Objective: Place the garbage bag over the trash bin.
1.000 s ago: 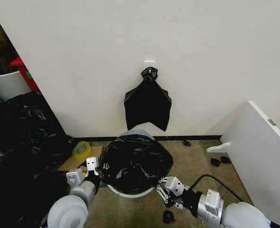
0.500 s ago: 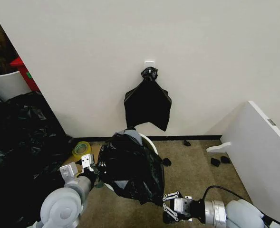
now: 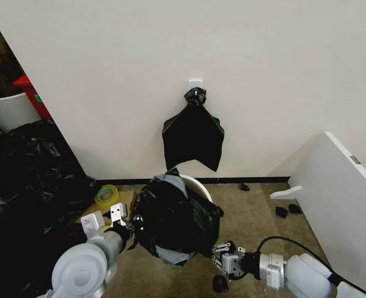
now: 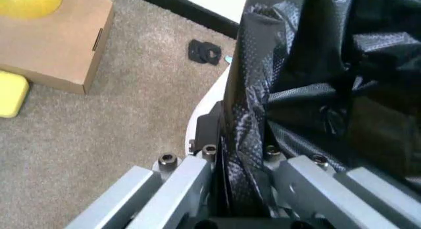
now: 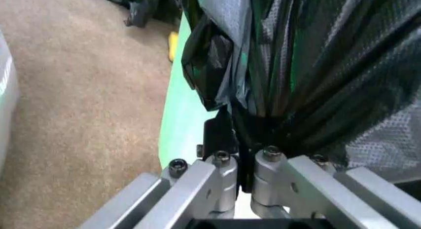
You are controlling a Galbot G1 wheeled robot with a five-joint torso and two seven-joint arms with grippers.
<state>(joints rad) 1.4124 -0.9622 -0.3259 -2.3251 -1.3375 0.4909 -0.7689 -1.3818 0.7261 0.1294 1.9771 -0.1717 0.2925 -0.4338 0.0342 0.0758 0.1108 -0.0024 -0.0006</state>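
The garbage bag [image 3: 173, 217] is glossy black and lies bunched over the trash bin, a white bucket whose far rim [image 3: 198, 185] shows bare behind it. At the bag's left edge my left gripper [image 3: 125, 222] is shut on a fold of it. The left wrist view shows that gripper [image 4: 240, 157] pinching the bag [image 4: 302, 81] beside the bin's white rim [image 4: 200, 113]. My right gripper [image 3: 222, 253] holds the bag's lower right edge near the height of the bin's rim. In the right wrist view it [image 5: 243, 162] is shut on the bag [image 5: 309, 66] against the bin wall [image 5: 181, 125].
A knotted black bag bundle [image 3: 193, 133] hangs on the wall above the bin. Left of the bin is a cardboard box [image 3: 96, 211] with a tape roll [image 3: 107, 194], then a heap of black sheeting [image 3: 27, 186]. A white board [image 3: 344, 198] leans at right.
The bag, spread over the bin's whole top a second ago, has slid off the far rim and bunched toward the near side. My right gripper dropped lower with its edge, then came back in.
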